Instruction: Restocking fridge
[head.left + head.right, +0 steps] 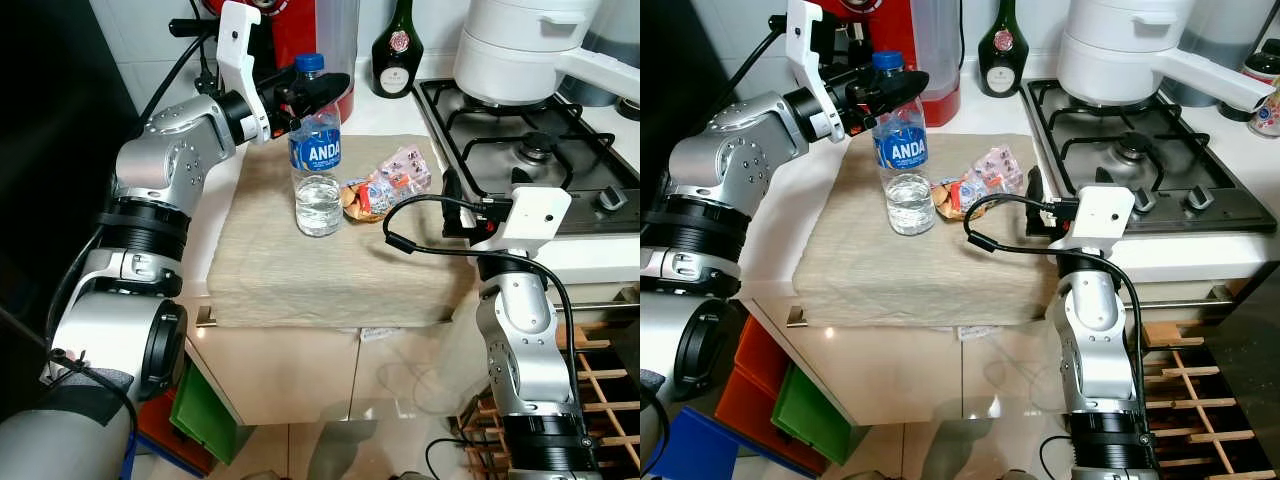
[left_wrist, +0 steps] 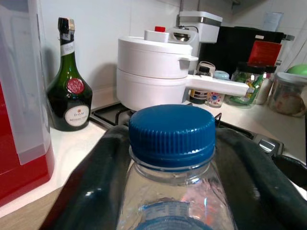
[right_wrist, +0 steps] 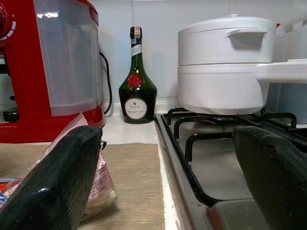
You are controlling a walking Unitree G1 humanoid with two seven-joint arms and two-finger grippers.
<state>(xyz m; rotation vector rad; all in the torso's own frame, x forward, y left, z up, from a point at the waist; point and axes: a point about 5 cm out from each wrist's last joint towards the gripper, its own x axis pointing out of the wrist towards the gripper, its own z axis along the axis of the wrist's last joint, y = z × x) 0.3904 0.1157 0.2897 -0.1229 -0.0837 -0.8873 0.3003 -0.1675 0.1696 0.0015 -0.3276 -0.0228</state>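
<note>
1. The left gripper sits at the neck of the water bottle, one long black finger on either side just under the blue cap. In the left wrist view the fingers flank the neck closely, but I cannot tell whether they press it or only bracket it.
2. The right gripper rests low at the counter's edge beside the hob, spread wide with nothing between its fingers.
3. The bottle stands upright on the beige cloth mat, with the snack packet just beside its base.
4. The step in hand looks like securing the bottle for carrying to the fridge. To do it well, I judge the squeeze should land below the cap's collar ring, so the ridge bears the weight, and the lift should go straight up to keep clear of the packet.
5. The bottle is thin clear plastic, ribbed, part full, with a blue label; it will likely flex and slosh. The cap is ridged and matte.
6. The mat is coarse woven fabric. The packet is crinkly glossy film.
7. Behind stand a dark green glass bottle with a red seal, a red appliance, and a smooth white pot on the black-grated hob.
</note>
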